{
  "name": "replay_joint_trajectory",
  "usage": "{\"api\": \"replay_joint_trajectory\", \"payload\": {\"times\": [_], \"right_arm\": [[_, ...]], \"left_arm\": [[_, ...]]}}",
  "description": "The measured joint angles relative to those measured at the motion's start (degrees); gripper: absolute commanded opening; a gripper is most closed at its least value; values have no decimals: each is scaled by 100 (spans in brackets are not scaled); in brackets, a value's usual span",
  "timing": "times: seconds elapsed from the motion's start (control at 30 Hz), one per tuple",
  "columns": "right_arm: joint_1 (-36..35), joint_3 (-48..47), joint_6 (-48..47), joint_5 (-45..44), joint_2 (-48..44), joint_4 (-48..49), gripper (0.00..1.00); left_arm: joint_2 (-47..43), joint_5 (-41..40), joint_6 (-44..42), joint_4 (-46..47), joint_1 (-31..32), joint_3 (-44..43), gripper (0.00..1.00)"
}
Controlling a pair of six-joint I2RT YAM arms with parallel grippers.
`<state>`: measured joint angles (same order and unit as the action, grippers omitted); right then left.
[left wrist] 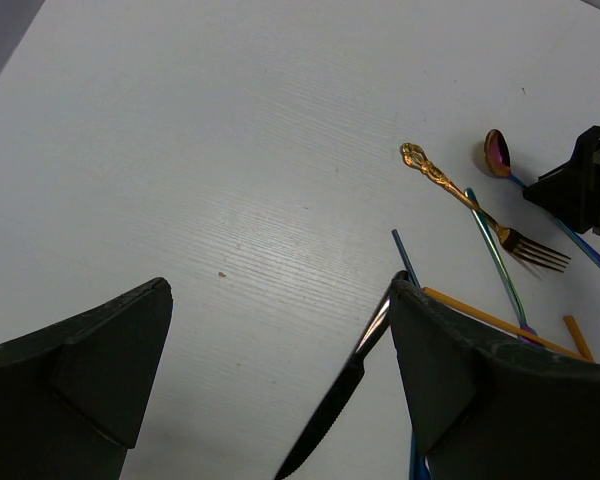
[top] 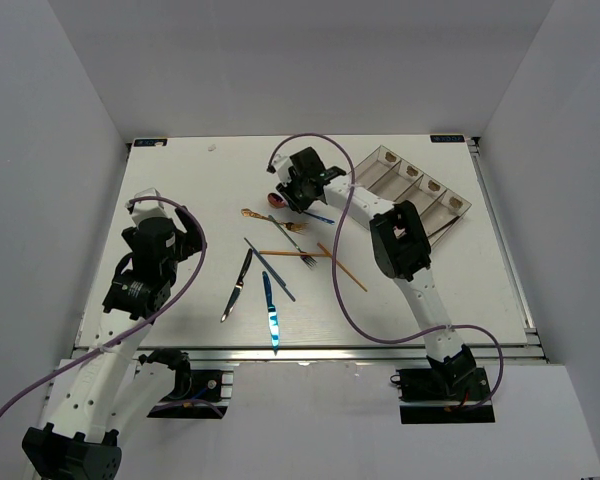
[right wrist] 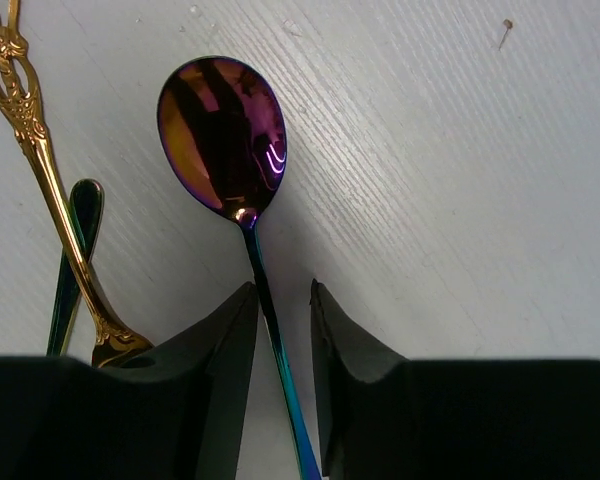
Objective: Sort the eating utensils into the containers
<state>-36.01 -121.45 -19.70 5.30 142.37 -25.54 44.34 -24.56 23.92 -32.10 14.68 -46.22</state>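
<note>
The iridescent purple spoon [right wrist: 223,135] lies on the white table, its blue handle running down between my right gripper's [right wrist: 283,290] fingers. The jaws are narrowly open around the handle, and bare table shows beside it. From above, this gripper [top: 292,195] is low over the spoon [top: 274,197], left of the smoky-grey tray [top: 420,178]. My left gripper [left wrist: 280,300] is open and empty above the table, with the black knife [left wrist: 335,415] below it. It shows at the left in the top view [top: 188,238]. A gold fork [left wrist: 467,198] lies beyond.
Spread mid-table are a black knife [top: 236,287], a blue knife [top: 270,312], a thin blue chopstick [top: 270,270], two orange chopsticks [top: 342,267] and an iridescent fork [top: 295,243]. My right arm crosses part of the tray.
</note>
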Motion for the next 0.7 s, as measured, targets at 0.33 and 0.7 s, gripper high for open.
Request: {"api": "replay_joint_trajectory", "payload": {"times": [0.33,0.7], "right_arm": [[-15,286,-245,46,-133,162,0],[-4,1314,142,37,-872,297,0]], "left_arm": [[0,2,-7,0,0,0,98],[13,0,-13,0,0,0,98]]}}
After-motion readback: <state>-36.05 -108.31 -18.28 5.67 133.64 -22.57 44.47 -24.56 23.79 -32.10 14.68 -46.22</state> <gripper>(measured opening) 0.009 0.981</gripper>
